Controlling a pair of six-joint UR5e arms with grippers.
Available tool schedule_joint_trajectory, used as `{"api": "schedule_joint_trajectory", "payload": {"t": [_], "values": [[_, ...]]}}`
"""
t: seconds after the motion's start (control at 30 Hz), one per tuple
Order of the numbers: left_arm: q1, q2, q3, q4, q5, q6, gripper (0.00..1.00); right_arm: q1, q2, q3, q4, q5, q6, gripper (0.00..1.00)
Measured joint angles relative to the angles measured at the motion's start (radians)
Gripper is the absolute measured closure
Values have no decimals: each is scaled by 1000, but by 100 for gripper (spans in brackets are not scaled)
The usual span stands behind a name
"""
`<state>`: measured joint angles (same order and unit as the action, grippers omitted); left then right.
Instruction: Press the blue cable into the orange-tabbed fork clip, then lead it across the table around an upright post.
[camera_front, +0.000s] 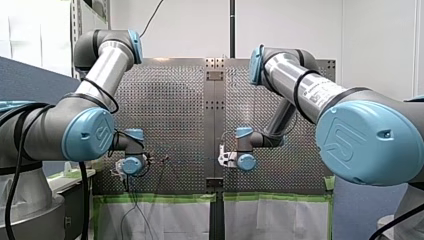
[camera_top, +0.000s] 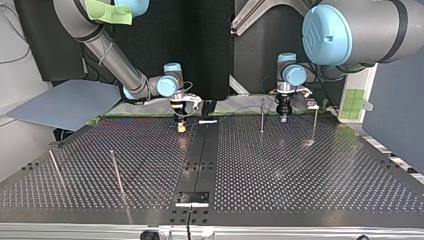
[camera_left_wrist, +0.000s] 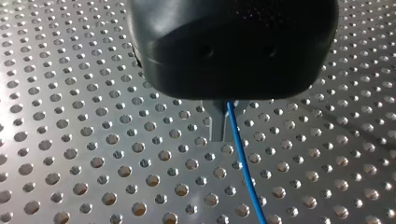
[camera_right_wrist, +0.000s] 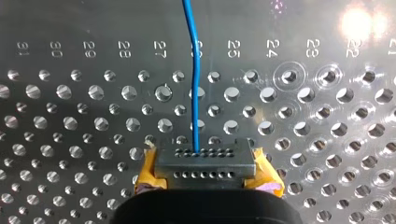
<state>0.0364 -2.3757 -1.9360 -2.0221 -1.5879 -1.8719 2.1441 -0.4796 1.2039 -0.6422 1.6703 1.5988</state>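
Okay, cable (camera_left_wrist: 240, 154) first. In the left wrist view it's a thin blue line coming straight out from between the metal fingers (camera_left_wrist: 215, 122) of my left gripper (camera_left_wrist: 222, 125) and running off low over the table (camera_left_wrist: 93, 140). That gripper is clenched on the cable, fingers pinched tight right at the blue strand.

Over to the right wrist view: same cable, coming in from ahead across the numbered row of holes with a slight bend. It ends at the grey finger faces of my right gripper (camera_right_wrist: 205, 162). Yellow pads (camera_right_wrist: 148, 173) peek out at both sides of those faces. The faces sit pressed together, so I read this one as grasping the cable too.

Top view now. The right gripper is at the far edge, just left of the table's dark centre strip (camera_top: 200, 160), tips low at the table. The left gripper is at the far edge too, right of the strip, pointing straight down. Between the two I catch a faint run of cable above the table, too thin to follow all the way. A small white piece (camera_top: 207, 121) lies on the strip near the right gripper.

One post (camera_top: 262, 116) stands upright just beside the left gripper, on its strip side. A second post (camera_top: 314, 124) is near on its other side. Two more posts (camera_top: 116, 172) stand at the near left, well apart from both grippers.
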Motion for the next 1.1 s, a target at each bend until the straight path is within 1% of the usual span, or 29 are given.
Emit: {"api": "schedule_joint_trajectory", "payload": {"t": [0.03, 0.07, 0.1, 0.13, 0.17, 0.2, 0.23, 0.27, 0.3, 0.33, 0.37, 0.4, 0.43, 0.5, 0.53, 0.6, 0.63, 0.7, 0.73, 0.9, 1.1], "values": [[0, 0, 0, -1, 0, 10, 88, 0, 0, 0, 0, -1, 0, 100], [0, 0, 0, -2, 0, 18, 79, 0, 0, 0, 0, -1, 0, 100], [1, 0, 0, -4, 1, 26, 79, 1, 0, 0, 1, -2, 0, 100], [1, 0, 0, -6, 4, 36, 68, 1, 0, 0, 1, -2, 0, 100], [1, 0, 0, -7, 8, 44, 60, 1, 0, 0, 1, -3, 0, 100], [1, 0, 0, -10, 11, 51, 60, 1, 0, 0, 2, -3, 0, 100], [2, 0, 0, -13, 14, 61, 47, 1, 0, 0, 3, -3, 0, 100], [2, 0, 0, -15, 14, 68, 43, 2, 0, 0, 4, -4, 0, 100], [3, 1, 0, -17, 13, 75, 43, 2, 0, 0, 4, -4, 0, 100], [3, 1, 0, -20, 11, 85, 33, 2, 0, 0, 5, -4, 0, 100], [3, 1, 0, -24, 9, 93, 29, 2, 0, 0, 5, -4, 0, 100], [3, 1, 0, -28, 8, 101, 29, 2, 1, 0, 5, -4, 0, 100], [3, 1, 0, -33, 7, 111, 24, 3, 1, 0, 5, -4, 0, 100], [3, 1, 0, -41, 7, 126, 24, 3, 1, 0, 5, -4, 0, 100], [3, 1, 0, -47, 8, 133, 20, 4, 1, 0, 5, -4, 0, 100], [4, 1, -1, -58, 10, 138, 20, 4, 1, -1, 5, -4, 0, 100], [4, 1, -1, -66, 13, 140, 17, 4, 1, -1, 5, -4, 0, 100], [5, 1, -1, -79, 23, 141, 17, 4, 1, -1, 5, -4, 0, 100], [5, 1, -1, -86, 30, 141, 15, 4, 1, -1, 5, -4, 0, 100], [6, 1, -2, -124, 53, 147, 15, 5, 1, -1, 5, -4, 0, 100], [6, 2, -9, -173, 91, 169, 15, 8, 1, -1, 6, -4, 0, 100]]}}
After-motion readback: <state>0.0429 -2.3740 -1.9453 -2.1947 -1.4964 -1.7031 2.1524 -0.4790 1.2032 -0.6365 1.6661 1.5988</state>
